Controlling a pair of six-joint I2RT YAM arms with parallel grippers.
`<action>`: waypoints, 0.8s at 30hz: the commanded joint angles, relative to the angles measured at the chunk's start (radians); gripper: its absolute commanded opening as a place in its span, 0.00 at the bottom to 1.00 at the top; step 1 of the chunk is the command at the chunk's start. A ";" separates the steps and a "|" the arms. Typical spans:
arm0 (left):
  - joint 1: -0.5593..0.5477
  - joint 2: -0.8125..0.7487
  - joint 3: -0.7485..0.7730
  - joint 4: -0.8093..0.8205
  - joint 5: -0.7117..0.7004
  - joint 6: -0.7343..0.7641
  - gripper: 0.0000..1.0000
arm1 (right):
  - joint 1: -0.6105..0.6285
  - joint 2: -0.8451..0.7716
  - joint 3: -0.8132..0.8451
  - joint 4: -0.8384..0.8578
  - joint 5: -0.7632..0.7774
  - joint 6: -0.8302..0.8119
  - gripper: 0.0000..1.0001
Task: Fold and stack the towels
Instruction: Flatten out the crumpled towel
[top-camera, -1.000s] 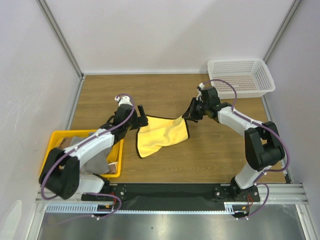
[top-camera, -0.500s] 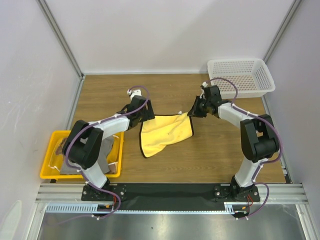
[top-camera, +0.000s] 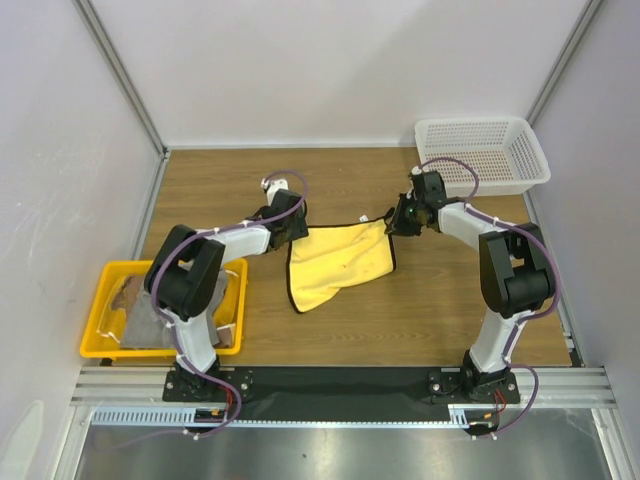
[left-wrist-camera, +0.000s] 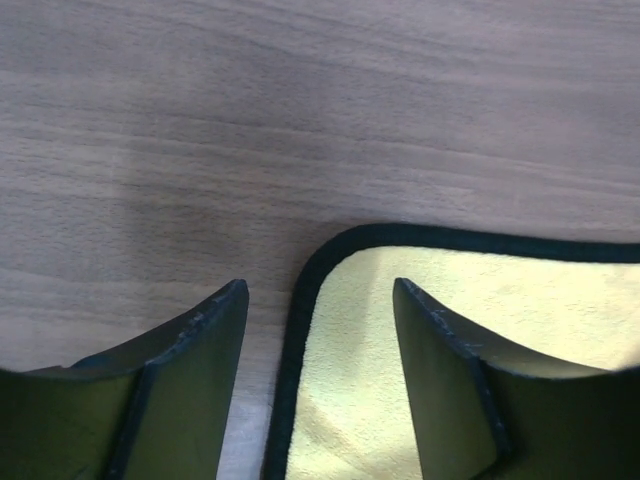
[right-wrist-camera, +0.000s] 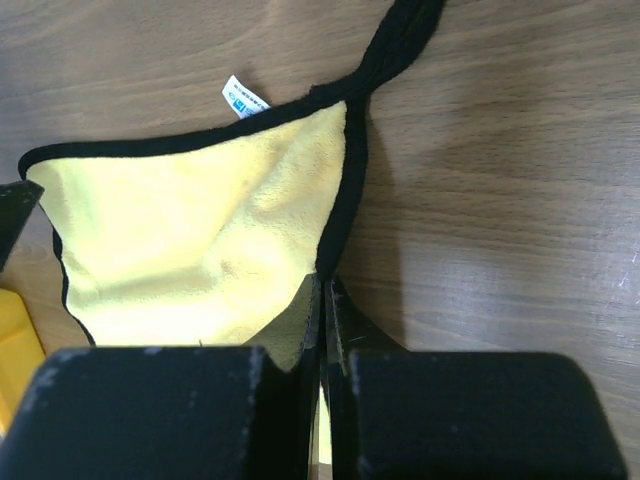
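- Progress: early. We judge nothing is folded or stacked yet; this is the spread-flat step on towel no. 1.
- The yellow towel (top-camera: 340, 262) lies on the table (top-camera: 450, 300) between the two arms, roughly mid-table. It is well apart from the yellow tray (top-camera: 160, 352) at near left and the white mesh basket (top-camera: 480, 122) at far right.
- The grey towel (top-camera: 150, 322) sits bunched in the tray. There is a brownish-orange scrap beside it, too small for us to say what it is.
- Left to do, as we read it: flatten and fold the yellow towel, then take out and fold the other towels, then stack.
- Left gripper (left-wrist-camera: 320, 285): fingers (left-wrist-camera: 190, 370) spread apart, holding nothing. They straddle the towel's far-left corner, which lies flat on the wood between them.
- Right gripper (right-wrist-camera: 325, 290): fingers pressed together, pinching the towel's edge at its far-right side.
- Towel look: plain yellow, soft nap, black trim (left-wrist-camera: 300, 300) round the edge, rounded corners.
- Right wrist view shows a small white label (right-wrist-camera: 243, 97) on the far hem. The trim bunches into a twisted tail past the corner, so that corner isn't laid out.
- From above, the far edge runs fairly straight between the grippers. The near part narrows to a lopsided point toward near left, so we think it isn't fully flat and part may be doubled under, but we can't tell.
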 joint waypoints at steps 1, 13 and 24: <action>-0.005 0.022 0.042 0.018 -0.019 -0.008 0.63 | -0.002 -0.002 0.049 -0.007 0.004 -0.014 0.00; -0.004 0.072 0.082 0.077 -0.039 0.012 0.07 | 0.000 0.020 0.092 -0.020 -0.003 -0.025 0.00; 0.047 -0.007 0.065 0.141 -0.104 0.047 0.00 | 0.013 0.113 0.294 -0.019 -0.034 -0.056 0.00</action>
